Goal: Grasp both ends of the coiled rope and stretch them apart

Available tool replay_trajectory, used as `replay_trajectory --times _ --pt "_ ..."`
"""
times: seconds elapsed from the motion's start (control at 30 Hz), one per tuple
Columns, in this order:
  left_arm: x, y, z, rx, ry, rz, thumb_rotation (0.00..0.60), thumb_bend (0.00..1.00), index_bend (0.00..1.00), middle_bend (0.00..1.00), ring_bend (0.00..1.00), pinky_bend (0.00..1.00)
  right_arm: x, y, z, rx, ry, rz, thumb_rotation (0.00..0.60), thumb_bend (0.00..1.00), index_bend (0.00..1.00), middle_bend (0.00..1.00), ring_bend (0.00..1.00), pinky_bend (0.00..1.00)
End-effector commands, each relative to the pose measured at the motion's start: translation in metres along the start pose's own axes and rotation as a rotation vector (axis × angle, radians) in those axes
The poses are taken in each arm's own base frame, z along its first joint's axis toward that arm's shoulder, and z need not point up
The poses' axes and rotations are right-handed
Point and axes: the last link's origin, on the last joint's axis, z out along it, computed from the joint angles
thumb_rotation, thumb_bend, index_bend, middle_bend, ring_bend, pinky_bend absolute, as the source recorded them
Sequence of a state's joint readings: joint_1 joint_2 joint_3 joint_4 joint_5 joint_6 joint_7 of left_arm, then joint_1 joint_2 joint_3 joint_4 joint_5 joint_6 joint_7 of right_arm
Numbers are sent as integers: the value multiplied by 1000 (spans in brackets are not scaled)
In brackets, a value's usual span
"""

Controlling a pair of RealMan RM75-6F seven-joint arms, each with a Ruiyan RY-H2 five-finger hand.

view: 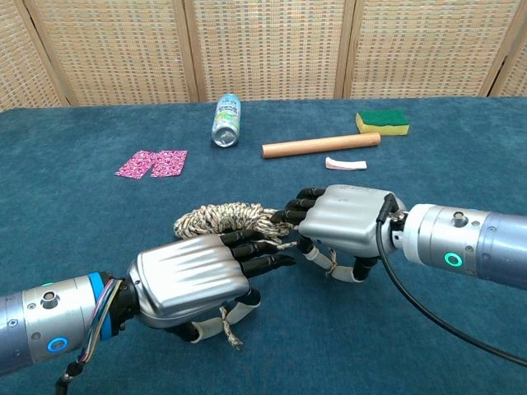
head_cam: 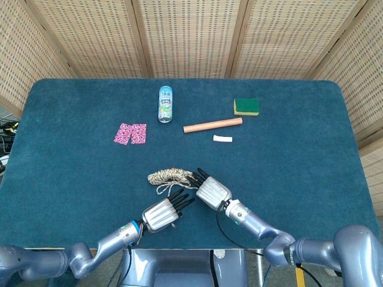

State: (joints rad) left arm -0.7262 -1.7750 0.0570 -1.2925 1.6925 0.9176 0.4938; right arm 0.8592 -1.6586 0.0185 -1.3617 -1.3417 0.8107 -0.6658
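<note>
The coiled rope (head_cam: 170, 176) (view: 221, 217), beige and speckled, lies on the blue table near its front edge. My left hand (head_cam: 162, 213) (view: 192, 281) hovers just in front of the coil, dark fingers stretched toward it. One rope end (view: 228, 332) runs under its palm and is pinched at the thumb, its tail hanging below. My right hand (head_cam: 212, 191) (view: 346, 226) sits at the coil's right side, fingertips touching the strands. It holds the other rope strand (view: 330, 262) under the palm by the thumb. The two hands' fingertips nearly meet.
Further back on the table (head_cam: 299, 179) lie a pink patterned cloth (head_cam: 130, 133), a can on its side (head_cam: 166, 104), a wooden rod (head_cam: 212, 125), a small white piece (head_cam: 222, 139) and a green-yellow sponge (head_cam: 246, 106). Woven screens stand behind.
</note>
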Motion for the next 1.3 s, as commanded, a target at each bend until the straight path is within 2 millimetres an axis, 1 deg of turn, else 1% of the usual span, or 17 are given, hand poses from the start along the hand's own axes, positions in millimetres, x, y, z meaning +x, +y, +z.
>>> replay_trajectory --times 0.03,0.27,0.37,0.47,0.63,0.67,0.8,0.83,0.9,1.07,1.17,1.3 --pt "0 -1 -1 3 0 -1 600 477 634 0 0 0 0 0 0 -1 1 0 600 450 676 38 0 0" --pt "2 -11 -10 34 9 -9 600 489 660 0 0 0 1 1 -2 -7 5 -7 600 451 677 38 0 0" --pt "2 -25 -22 68 19 -24 600 490 668 0 0 0 2 3 -3 -17 11 -7 600 451 677 38 0 0" --pt "2 -43 -40 112 28 -43 600 490 670 0 0 0 4 6 -5 -30 20 -7 600 450 677 39 0 0" --pt "-7 -90 -77 258 38 -85 600 489 671 0 0 0 10 15 -11 -62 38 -20 600 451 677 38 0 0" --pt "-10 -101 -85 296 39 -96 600 490 671 0 0 0 11 17 -12 -72 42 -27 600 450 677 38 0 0" --pt "-21 -133 -111 405 32 -139 600 490 673 0 0 0 11 28 -18 -119 45 -43 600 455 677 38 0 0" --pt "-22 -136 -114 414 32 -143 600 490 673 0 0 0 10 30 -19 -124 43 -45 600 456 677 38 0 0" --pt "-28 -151 -130 470 27 -154 600 491 672 0 0 0 8 39 -25 -160 35 -54 600 457 677 38 0 0" --pt "-39 -171 -153 538 28 -191 600 491 672 0 0 0 1 53 -38 -210 9 -67 600 457 677 39 0 0" --pt "-44 -178 -163 562 30 -203 600 492 672 0 0 0 -4 61 -47 -236 -9 -80 600 456 677 38 0 0" --pt "-49 -184 -171 578 28 -208 600 491 672 0 0 0 -9 71 -56 -265 -25 -102 600 457 678 38 0 0"
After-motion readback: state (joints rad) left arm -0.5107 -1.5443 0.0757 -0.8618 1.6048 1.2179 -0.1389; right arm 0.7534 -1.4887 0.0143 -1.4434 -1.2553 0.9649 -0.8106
